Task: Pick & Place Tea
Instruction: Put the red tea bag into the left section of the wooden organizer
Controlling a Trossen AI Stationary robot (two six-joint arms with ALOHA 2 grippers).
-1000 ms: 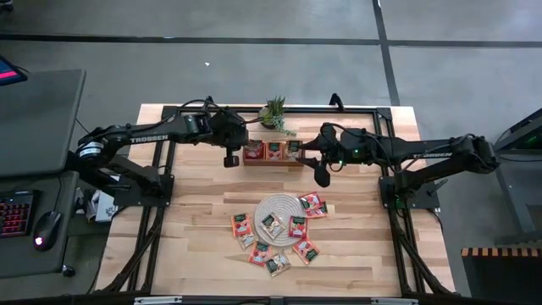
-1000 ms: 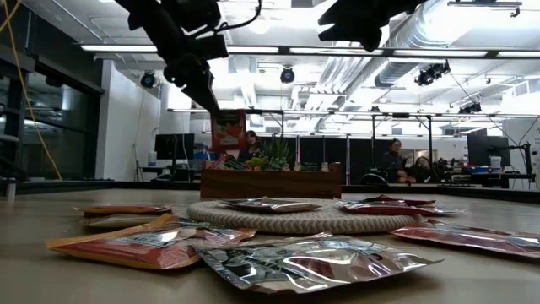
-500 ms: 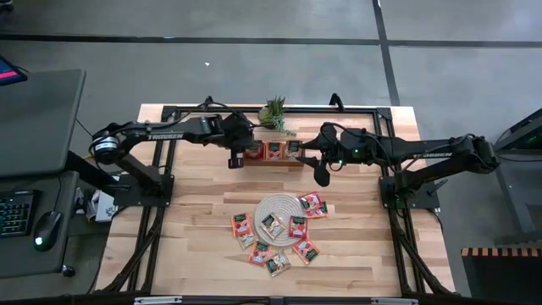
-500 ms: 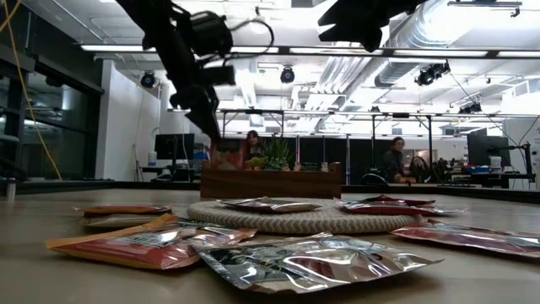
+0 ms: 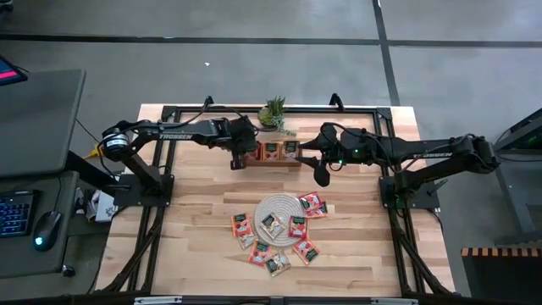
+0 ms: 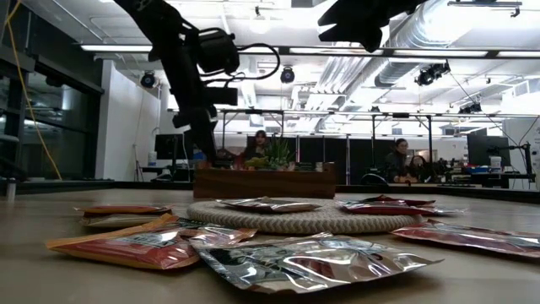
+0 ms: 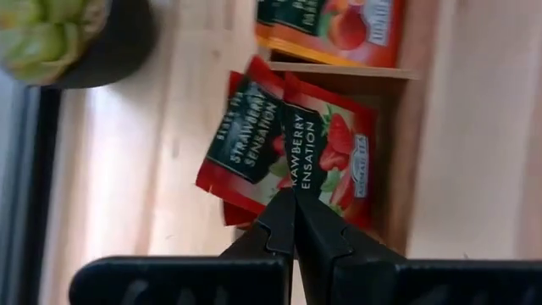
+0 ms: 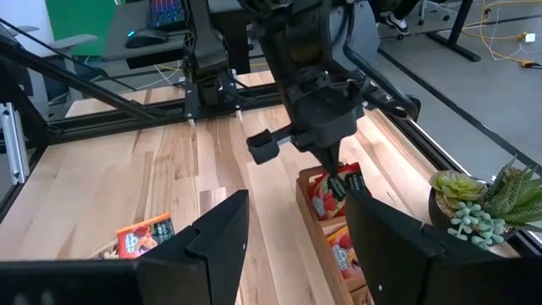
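**Left gripper pinches a tea sachet at the tray's end compartment**

The left gripper (image 7: 294, 222) has its two dark fingers pressed together on the edge of a red strawberry sachet (image 7: 326, 157), which stands in the end compartment of the wooden tray (image 5: 273, 162) on the left arm's side. A second sachet (image 7: 240, 152) of the same kind leans against it, partly over the tray's wall. The next compartment holds more sachets (image 7: 334, 30). In the low view the left gripper (image 6: 205, 150) reaches down to the tray's end.

The right gripper (image 8: 292, 224) hangs above the table just beside the tray's other end, its fingers spread apart with nothing between them.

The rest of the tea lies nearer the front of the table. A round woven mat (image 5: 273, 209) carries one sachet (image 5: 272, 224) near its middle, and others ring it: two at its right edge (image 5: 312, 204), two overlapping at its left (image 5: 241, 225), and a cluster in front (image 5: 275, 257). Seen level, these lie flat, foil glinting (image 6: 304, 260).

The surface is a pale wooden table (image 5: 195, 229) within a black frame. A small potted plant (image 5: 273, 113) stands behind the tray. Beyond is grey floor, and a desk with a keyboard (image 5: 15, 212) and mouse (image 5: 43, 230). Across the room, people sit at workstations (image 6: 396, 160) under ceiling lights.
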